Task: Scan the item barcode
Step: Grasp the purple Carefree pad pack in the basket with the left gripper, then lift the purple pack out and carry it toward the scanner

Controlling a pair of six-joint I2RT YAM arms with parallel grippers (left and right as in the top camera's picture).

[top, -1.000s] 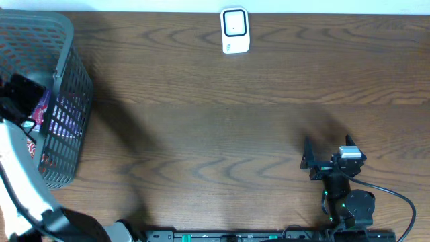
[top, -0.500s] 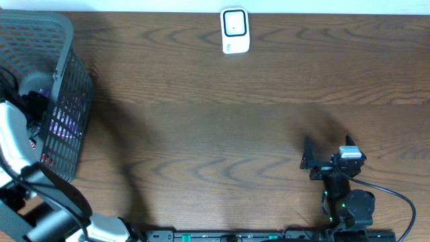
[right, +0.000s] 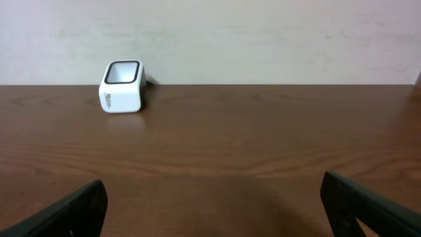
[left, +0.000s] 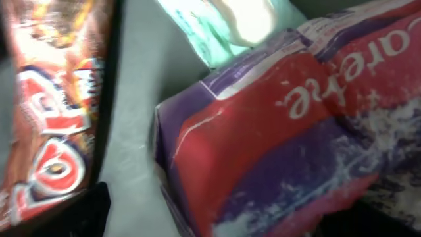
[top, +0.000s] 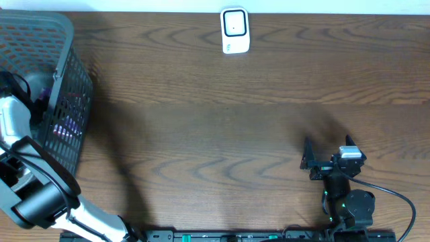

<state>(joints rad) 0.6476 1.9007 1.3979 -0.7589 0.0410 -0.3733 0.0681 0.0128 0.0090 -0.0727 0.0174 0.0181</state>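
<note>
Left wrist view: left fingers point(left: 91, 212) apart over purple-red packet point(left: 276, 151) in basket point(top: 69, 35); centre on it before closing, clear of brown wrapper point(left: 52, 99); right fingers point(right: 74, 209) apart.

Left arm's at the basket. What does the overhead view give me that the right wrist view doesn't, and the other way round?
Overhead only: the grey basket at the table's left end, the left arm reaching into it, and purple packaging behind the mesh. Right wrist only: the pale wall behind the table and the scanner's side face. Both: the white scanner at the far edge, the wooden table, and the right gripper, open and holding nothing.
</note>
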